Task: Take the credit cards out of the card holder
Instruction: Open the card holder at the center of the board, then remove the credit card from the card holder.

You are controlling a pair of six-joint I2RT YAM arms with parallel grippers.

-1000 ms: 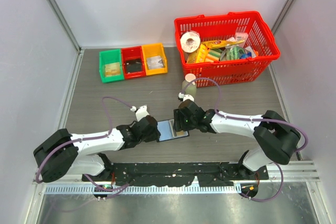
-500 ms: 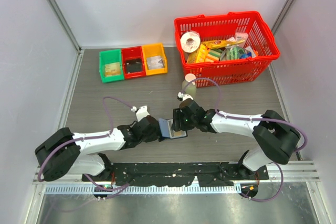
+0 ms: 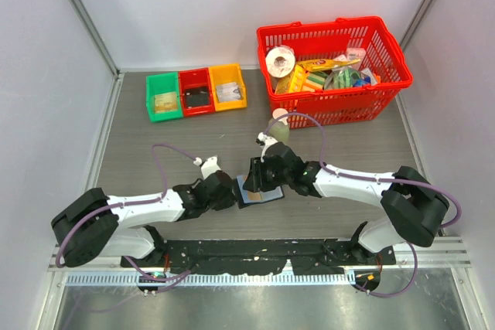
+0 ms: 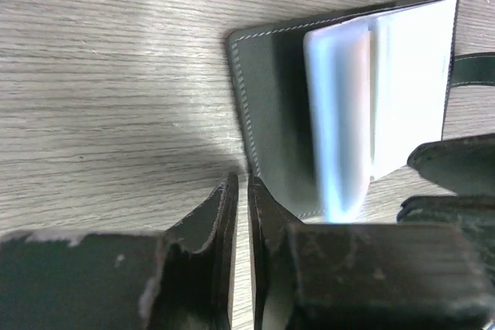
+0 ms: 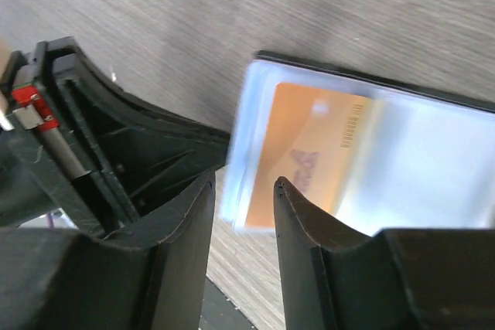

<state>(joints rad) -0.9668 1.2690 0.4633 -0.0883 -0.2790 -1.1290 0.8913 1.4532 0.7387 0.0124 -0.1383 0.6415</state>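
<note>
Left gripper: fingers pressed nearly together, gripping nothing, just beside the card holder. Right gripper: fingers narrowly parted at the holder's edge; contact cannot be told. The holder lies open on the table between both grippers, with an orange card in its pale sleeve.

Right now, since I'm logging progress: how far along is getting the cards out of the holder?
Done: the card holder lies open on the table, pale inner leaves showing. In hand: the right pincer, open, sits at the edge of the leaf holding the orange card; the left pincer is shut beside the holder. Left: that card is not yet out, and no card lies loose.
</note>
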